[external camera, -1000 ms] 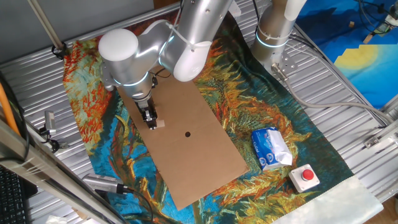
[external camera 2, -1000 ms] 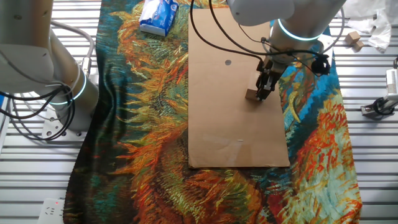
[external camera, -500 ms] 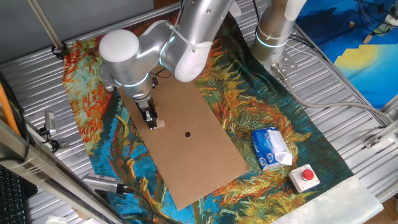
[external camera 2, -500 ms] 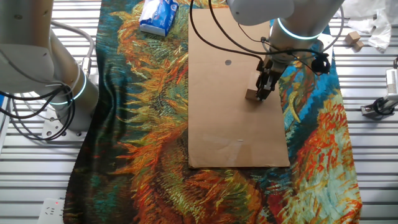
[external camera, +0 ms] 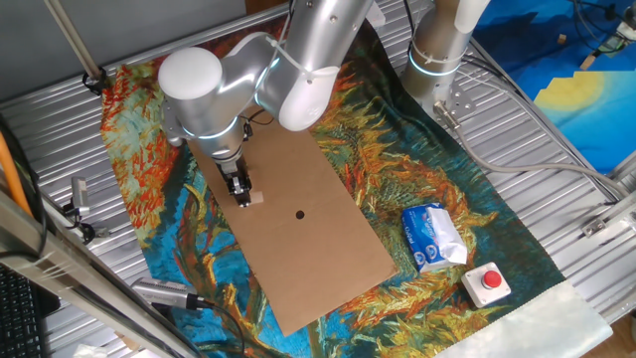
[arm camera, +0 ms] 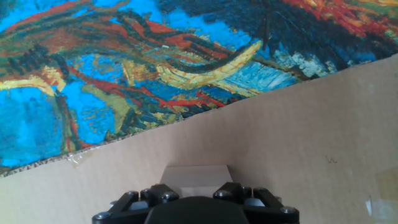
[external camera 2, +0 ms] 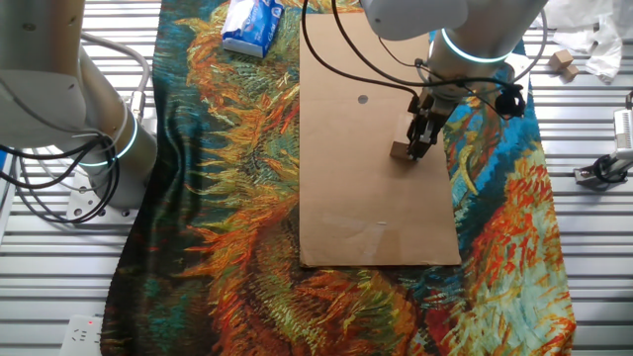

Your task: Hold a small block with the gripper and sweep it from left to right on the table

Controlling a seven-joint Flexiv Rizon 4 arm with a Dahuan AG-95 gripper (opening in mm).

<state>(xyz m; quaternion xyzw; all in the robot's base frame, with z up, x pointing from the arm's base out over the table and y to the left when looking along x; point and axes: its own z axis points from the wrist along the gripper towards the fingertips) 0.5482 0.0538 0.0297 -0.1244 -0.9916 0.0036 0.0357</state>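
Note:
The small block (external camera: 256, 197) is a tiny pale tan cube on the left part of the brown board (external camera: 318, 239), near the board's edge. My black gripper (external camera: 242, 196) stands upright over it, fingers down on the board, closed around the block. In the other fixed view the block (external camera 2: 400, 150) sticks out beside the gripper (external camera 2: 415, 146). In the hand view the block (arm camera: 194, 176) sits between the fingers of the gripper (arm camera: 194, 191), resting on the board (arm camera: 298, 124). The fingertips themselves are hidden.
The orange-blue cloth (external camera: 149, 159) lies under the board on the ribbed metal table (external camera: 556, 179). A blue-white packet (external camera: 433, 237) and a red button box (external camera: 489, 282) lie at the right. A second arm's base column (external camera: 437, 60) stands behind. The board's dark hole (external camera: 300, 213) is right of the block.

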